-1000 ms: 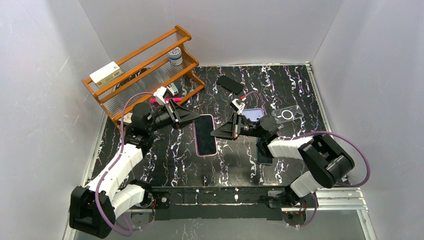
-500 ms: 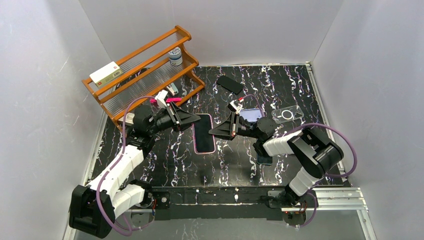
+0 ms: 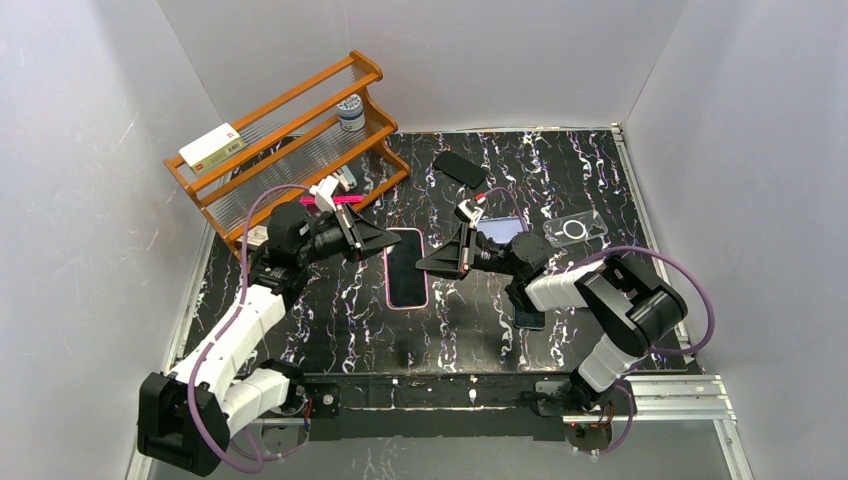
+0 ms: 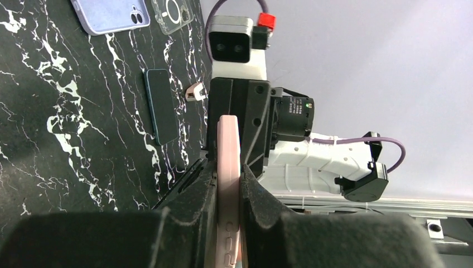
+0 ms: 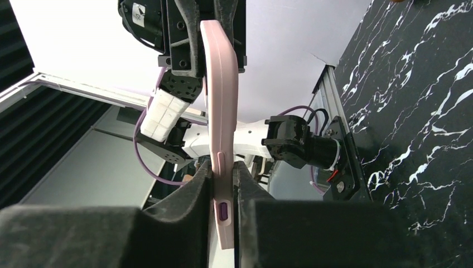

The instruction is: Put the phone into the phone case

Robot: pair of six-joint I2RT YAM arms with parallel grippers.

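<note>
A phone with a black screen sits in a pink case [image 3: 407, 268], held well above the black marble table [image 3: 330, 310]. My left gripper [image 3: 388, 240] is shut on the case's upper left edge. My right gripper [image 3: 422, 264] is shut on its right edge. In the left wrist view the pink case edge [image 4: 228, 145] stands clamped between my left gripper's [image 4: 228, 181] jaws, with the right gripper behind it. In the right wrist view the pink case [image 5: 220, 100] runs up from my right gripper [image 5: 223, 187] to the left gripper.
A lavender case [image 3: 505, 229], a clear case [image 3: 576, 229] and a black phone [image 3: 460, 168] lie at the back right. A dark phone [image 3: 530, 312] lies under the right arm. A wooden rack [image 3: 290, 130] with a box and jar stands back left.
The right arm has moved slightly left. The pink-cased phone has shifted slightly left, now held by both grippers.
</note>
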